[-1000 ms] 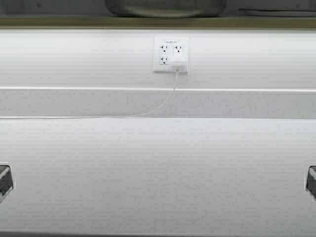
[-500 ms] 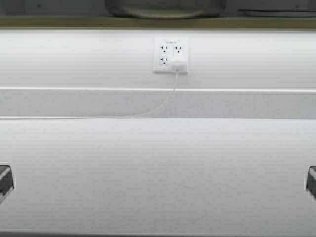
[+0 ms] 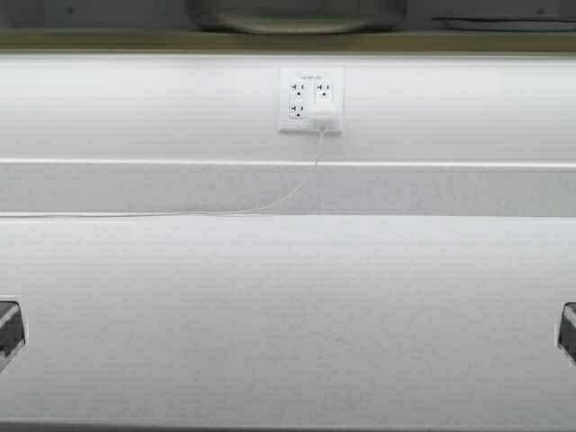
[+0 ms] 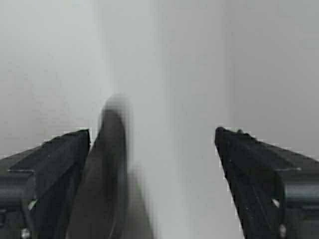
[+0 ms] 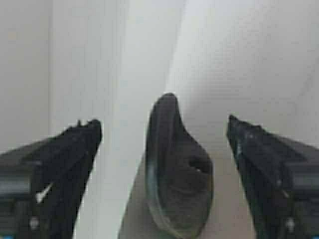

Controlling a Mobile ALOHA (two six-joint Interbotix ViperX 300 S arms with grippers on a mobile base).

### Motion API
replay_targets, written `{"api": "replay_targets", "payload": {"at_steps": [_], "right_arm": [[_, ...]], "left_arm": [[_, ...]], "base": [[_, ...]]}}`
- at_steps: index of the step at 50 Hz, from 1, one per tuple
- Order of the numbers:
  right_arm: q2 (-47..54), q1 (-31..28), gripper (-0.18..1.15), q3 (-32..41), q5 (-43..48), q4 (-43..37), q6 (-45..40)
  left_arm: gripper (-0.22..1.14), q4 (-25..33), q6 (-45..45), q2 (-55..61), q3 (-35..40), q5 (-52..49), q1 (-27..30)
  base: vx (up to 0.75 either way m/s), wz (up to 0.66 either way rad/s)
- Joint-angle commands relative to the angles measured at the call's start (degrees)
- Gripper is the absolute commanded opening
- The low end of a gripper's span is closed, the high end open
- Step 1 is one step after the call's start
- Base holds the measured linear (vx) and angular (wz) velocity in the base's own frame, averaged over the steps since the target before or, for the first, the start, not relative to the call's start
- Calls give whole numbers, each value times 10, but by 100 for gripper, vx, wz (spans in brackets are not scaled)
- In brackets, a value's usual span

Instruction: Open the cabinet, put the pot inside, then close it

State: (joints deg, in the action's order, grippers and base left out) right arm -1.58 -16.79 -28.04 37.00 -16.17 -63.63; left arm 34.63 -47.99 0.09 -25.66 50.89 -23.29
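Left end effector (image 4: 152, 164) spread wide, dark blurred handle by one finger. Right end effector (image 5: 162, 159) spread, dark handle between fingers, ungripped. Pot (image 3: 295, 14) on shelf above, far ahead. Risk: closing off-centre, handle slips, cabinet stays open.

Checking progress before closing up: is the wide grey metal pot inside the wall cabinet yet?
In, it seems: the pot sits on the bottom shelf of the pale cabinet. Its doors are out of view.
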Motion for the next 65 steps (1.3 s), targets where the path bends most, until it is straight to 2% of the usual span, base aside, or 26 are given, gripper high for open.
{"api": "replay_targets", "payload": {"at_steps": [1, 14, 25, 36, 40, 45, 50, 53, 56, 58, 61, 63, 65], "right_arm": [[-22, 4, 104, 2, 4, 3, 2], [-27, 4, 104, -12, 4, 5, 3], [-57, 6, 104, -52, 10, 14, 3], [-106, 5, 104, -93, 29, 30, 12], [-128, 4, 104, -109, 31, 51, 23], [-153, -4, 99, -127, 27, 93, 45], [-169, -15, 80, -146, 5, 140, 80], [-174, -22, 61, -150, -20, 163, 105], [-178, -31, 38, -154, -52, 182, 131], [-180, -39, 21, -156, -74, 192, 151], [-184, -53, 0, -159, -96, 207, 185], [-184, -60, -4, -158, -108, 214, 212], [-184, -67, -1, -157, -120, 222, 243]], "left_arm": [[102, -4, 3, -31, -10, 5, 14], [102, -4, -4, -47, -51, 17, 20], [102, -9, -13, -83, -122, 44, 20], [101, -50, -5, -121, -178, 50, 20], [95, -68, 0, -130, -190, 50, 17], [76, -100, 8, -144, -207, 50, 4], [37, -136, 30, -159, -219, 41, -15], [7, -152, 52, -169, -225, 25, -28], [-10, -156, 86, -178, -230, -6, -40], [-8, -156, 105, -184, -231, -22, -44], [3, -156, 151, -194, -238, -55, -47], [7, -156, 186, -203, -243, -77, -47], [8, -156, 222, -212, -245, -104, -47]], "base": [[0, 0], [0, 0], [0, 0], [0, 0], [-2, -1], [-3, -1], [-4, -2], [-6, -2], [-7, -3], [-9, -4], [-10, -4], [-12, -5], [-13, -5]]}}
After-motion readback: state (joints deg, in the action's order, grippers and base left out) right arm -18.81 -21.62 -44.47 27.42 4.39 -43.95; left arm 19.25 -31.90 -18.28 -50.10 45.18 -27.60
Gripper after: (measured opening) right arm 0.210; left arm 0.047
